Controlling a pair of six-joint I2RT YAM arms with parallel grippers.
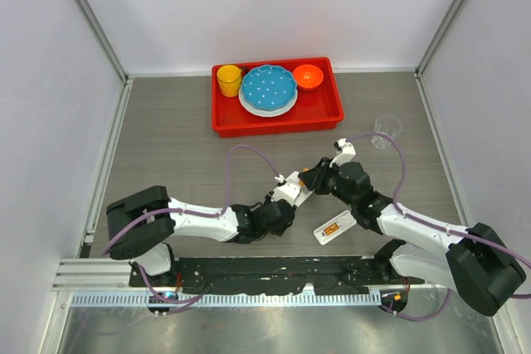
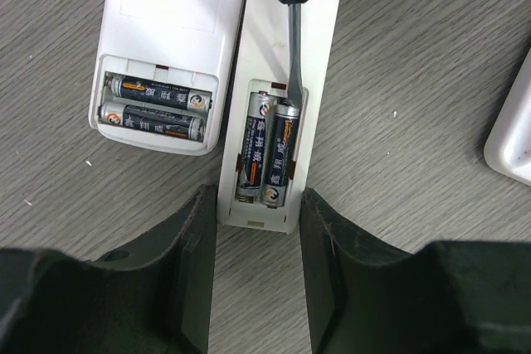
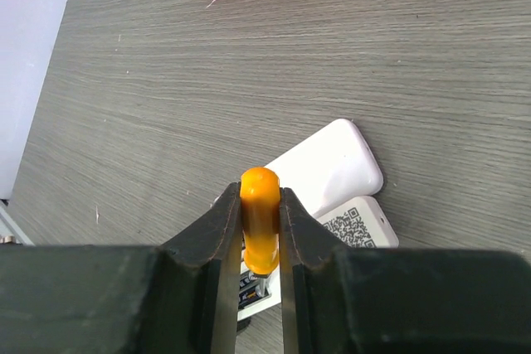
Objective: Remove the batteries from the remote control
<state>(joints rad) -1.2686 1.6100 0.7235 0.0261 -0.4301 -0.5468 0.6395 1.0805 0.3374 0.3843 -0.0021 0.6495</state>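
The grey wood-grain table [image 1: 182, 147] is carrying a red tray [image 1: 274, 124] at its far side, seen whole only from the top view. Both arms are meeting mid-table. The left gripper [image 2: 258, 205] is pressing its fingers against both long edges of a white remote [image 2: 319, 55], bracing it. A second remote [image 2: 166, 14] is lying just beside it, also open at the back.

The right gripper [image 3: 260, 205] is clamping narrowly on the orange handle of a screwdriver [image 3: 260, 221]. Only the left wrist view is showing its metal tip, which is sitting at the top end of the held remote's compartment.

The batteries [image 2: 265, 151] are lying lengthwise, side by side, in that compartment. Another pair [image 2: 153, 105] is lying crosswise in the second remote. Their dark wrappers are carrying orange bands and printed characters too small to read.

Only the right wrist view is showing a QR-code label [image 3: 348, 225], on a white casing.
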